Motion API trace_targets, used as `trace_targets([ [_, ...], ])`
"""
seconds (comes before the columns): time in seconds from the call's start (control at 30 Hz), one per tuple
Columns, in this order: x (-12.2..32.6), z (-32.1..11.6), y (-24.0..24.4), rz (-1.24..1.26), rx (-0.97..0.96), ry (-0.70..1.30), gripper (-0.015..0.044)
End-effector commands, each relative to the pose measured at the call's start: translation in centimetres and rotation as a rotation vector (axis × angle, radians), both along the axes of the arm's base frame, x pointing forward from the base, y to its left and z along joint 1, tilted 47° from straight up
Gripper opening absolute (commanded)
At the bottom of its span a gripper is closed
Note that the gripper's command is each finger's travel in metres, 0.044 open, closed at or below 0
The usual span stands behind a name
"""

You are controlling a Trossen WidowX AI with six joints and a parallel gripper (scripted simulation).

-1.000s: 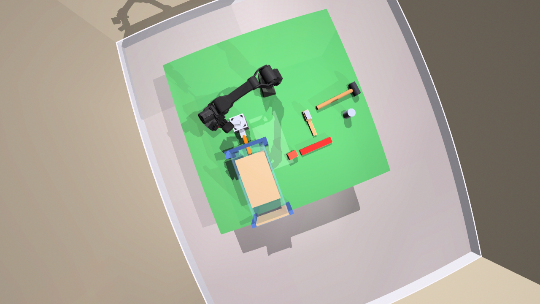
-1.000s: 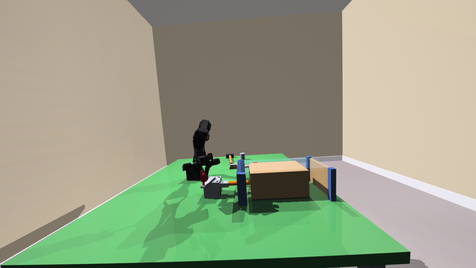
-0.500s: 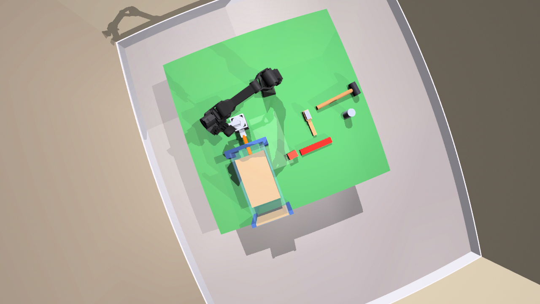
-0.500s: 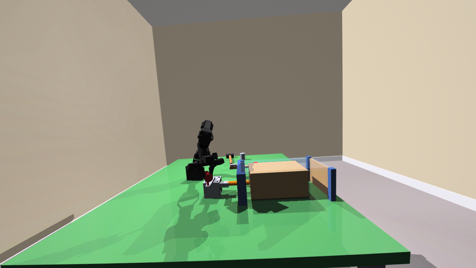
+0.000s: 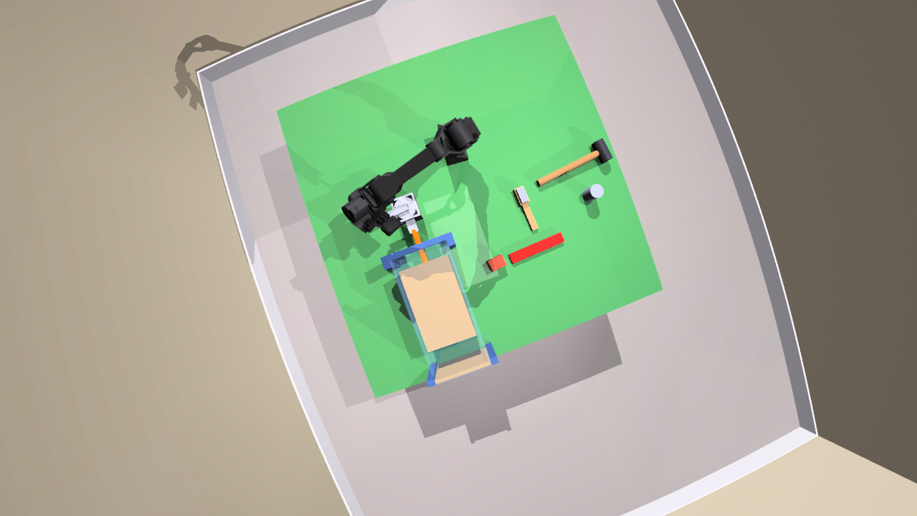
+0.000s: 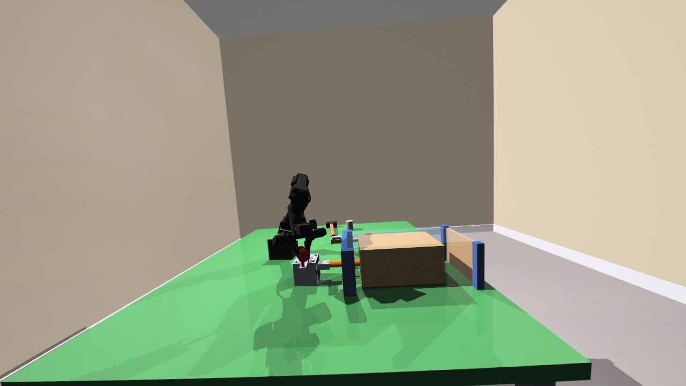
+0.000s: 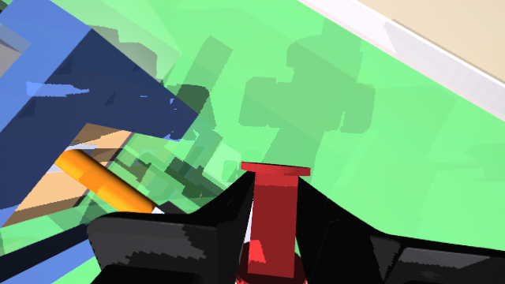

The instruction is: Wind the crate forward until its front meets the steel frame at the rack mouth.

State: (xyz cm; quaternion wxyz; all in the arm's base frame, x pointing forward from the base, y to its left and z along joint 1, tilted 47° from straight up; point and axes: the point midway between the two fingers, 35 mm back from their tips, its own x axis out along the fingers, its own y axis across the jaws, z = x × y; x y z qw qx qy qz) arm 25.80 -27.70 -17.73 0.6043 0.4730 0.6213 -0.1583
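My gripper [image 6: 303, 251] [image 7: 270, 176] is shut on the red grip of the winch handle, beside and above the grey winch [image 6: 305, 276]. The handle's pale crank arm [image 5: 400, 209] lies across the winch top; its key and the round hole are hidden. An orange strap [image 5: 418, 238] [image 6: 335, 263] [image 7: 106, 185] runs from the winch under the blue frame [image 5: 428, 246] [image 6: 347, 273] [image 7: 118, 106] to the tan crate [image 5: 439, 307] [image 6: 402, 266]. The crate sits flat inside the clear panels, with a small gap between its front and the frame.
Right of the cubby on the green bench [image 5: 577, 269] [image 6: 192, 335] lie a red block [image 5: 496, 263], a red bar [image 5: 536, 249], a brush [image 5: 528, 211] and a mallet [image 5: 567, 169] [image 6: 332, 230]. A grey cylinder [image 5: 597, 190] [image 6: 349, 224] stands near the mallet.
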Motion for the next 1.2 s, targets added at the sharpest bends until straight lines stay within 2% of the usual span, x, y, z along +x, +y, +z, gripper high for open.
trace_targets([
  [0.0, 2.40, 0.80, 1.47, 0.019, 0.029, -0.041, 0.0000],
  [1.17, 3.37, 1.25, 2.04, 0.019, 0.030, -0.042, 0.0000],
])
